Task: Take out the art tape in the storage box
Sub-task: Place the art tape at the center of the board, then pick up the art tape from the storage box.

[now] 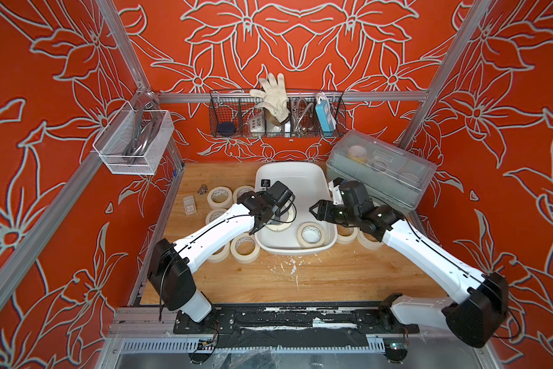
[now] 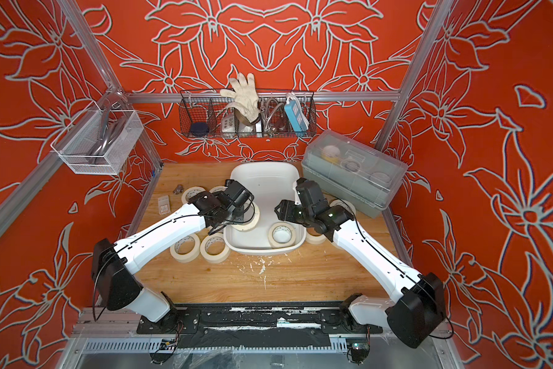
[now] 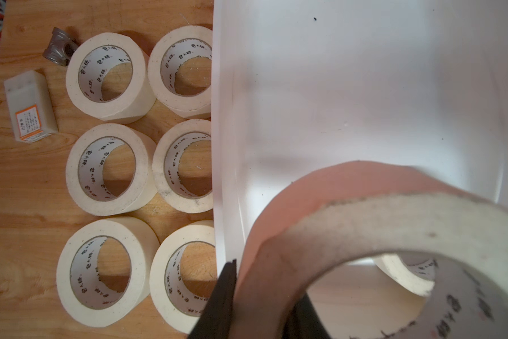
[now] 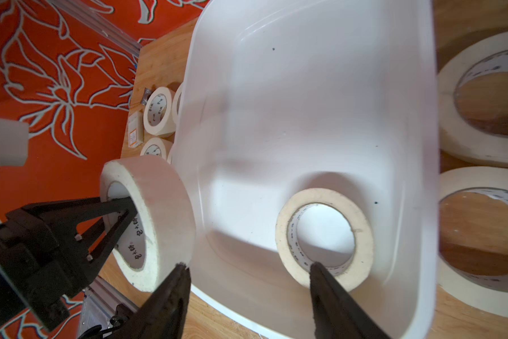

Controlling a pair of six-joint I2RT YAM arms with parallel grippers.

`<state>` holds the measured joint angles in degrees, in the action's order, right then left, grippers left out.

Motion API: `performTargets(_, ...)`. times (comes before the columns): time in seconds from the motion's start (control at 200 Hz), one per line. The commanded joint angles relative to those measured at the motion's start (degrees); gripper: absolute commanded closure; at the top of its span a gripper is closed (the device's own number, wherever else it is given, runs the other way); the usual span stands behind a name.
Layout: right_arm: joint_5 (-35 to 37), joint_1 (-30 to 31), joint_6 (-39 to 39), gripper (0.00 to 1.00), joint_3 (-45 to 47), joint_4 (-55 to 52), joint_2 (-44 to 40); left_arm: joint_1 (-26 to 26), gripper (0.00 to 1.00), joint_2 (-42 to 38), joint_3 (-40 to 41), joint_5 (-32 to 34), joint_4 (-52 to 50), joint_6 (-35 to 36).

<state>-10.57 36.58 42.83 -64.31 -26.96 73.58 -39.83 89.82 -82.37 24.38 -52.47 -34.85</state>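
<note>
The white storage box stands mid-table. My left gripper is shut on one cream art tape roll, one finger inside the core and one outside. The roll hangs tilted over the box's left rim. Another roll lies flat in the box's near right corner. My right gripper hovers open high over the box, holding nothing. Several rolls lie on the wood left of the box, and more lie to its right.
A grey-green box with a clear lid sits at the back right. A small white packet and a metal fitting lie at the far left. A black wire basket and a white mesh basket hang on the frame.
</note>
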Motion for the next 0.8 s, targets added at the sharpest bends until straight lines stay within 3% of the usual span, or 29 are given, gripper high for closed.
performTargets(0.0,4.52,3.76,0.8,0.31,-3.59,1.83,3.04,-0.47,1.0,-1.62,-1.74,1.84,-1.88,-2.67)
performTargets(0.47,6.89,11.19,-1.74,0.3,-9.18,3.62,15.16,-0.53,1.0,0.68,-1.95,1.74,-1.68,-2.66)
performTargets(0.545,7.39,11.36,-1.93,0.39,-9.97,3.04,16.37,-0.55,1.0,0.88,-1.92,1.68,-1.67,-2.48)
performTargets(0.651,7.14,11.39,-3.04,0.67,-10.47,3.12,17.01,-0.53,1.0,1.32,-1.91,1.04,-1.64,-2.15)
performTargets(0.796,8.09,11.39,-4.45,0.86,-11.3,1.94,17.23,-0.52,1.0,1.41,-1.83,-3.21,0.1,0.12)
